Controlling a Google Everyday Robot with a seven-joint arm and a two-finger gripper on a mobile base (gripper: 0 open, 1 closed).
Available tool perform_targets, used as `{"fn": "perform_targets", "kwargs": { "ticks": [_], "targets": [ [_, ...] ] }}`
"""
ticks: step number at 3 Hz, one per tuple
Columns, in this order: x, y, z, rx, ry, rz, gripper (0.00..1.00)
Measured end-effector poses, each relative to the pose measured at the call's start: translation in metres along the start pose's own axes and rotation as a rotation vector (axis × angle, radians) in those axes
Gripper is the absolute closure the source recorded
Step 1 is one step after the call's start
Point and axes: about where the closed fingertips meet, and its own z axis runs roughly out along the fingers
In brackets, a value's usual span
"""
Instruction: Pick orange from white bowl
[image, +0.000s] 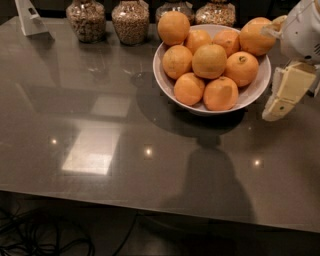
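Observation:
The white bowl (255, 92) stands at the back right of the grey table, heaped with several oranges. The orange (254, 37), large with smooth plain skin, lies at the bowl's far right rim. Another big orange (173, 27) tops the left side, and one with a dark stem spot (241, 68) lies just left of the rim. My gripper (286, 95), cream and white, hangs at the right edge of the view. It is just outside the bowl's right rim and beside the orange, and touches nothing that I can see.
Several glass jars (130, 21) of grains line the back edge behind the bowl. A white stand (30, 17) sits at the back left corner. The table's front edge (150, 202) runs across the bottom, with cables on the floor below.

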Motion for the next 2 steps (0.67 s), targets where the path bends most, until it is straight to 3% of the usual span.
{"fn": "perform_targets", "kwargs": {
  "ticks": [1,2],
  "targets": [
    [-0.0052,-0.0443,0.0071,0.079,-0.075,-0.079,0.00],
    [-0.0052,-0.0443,0.0071,0.079,-0.075,-0.080,0.00]
  ]
}}
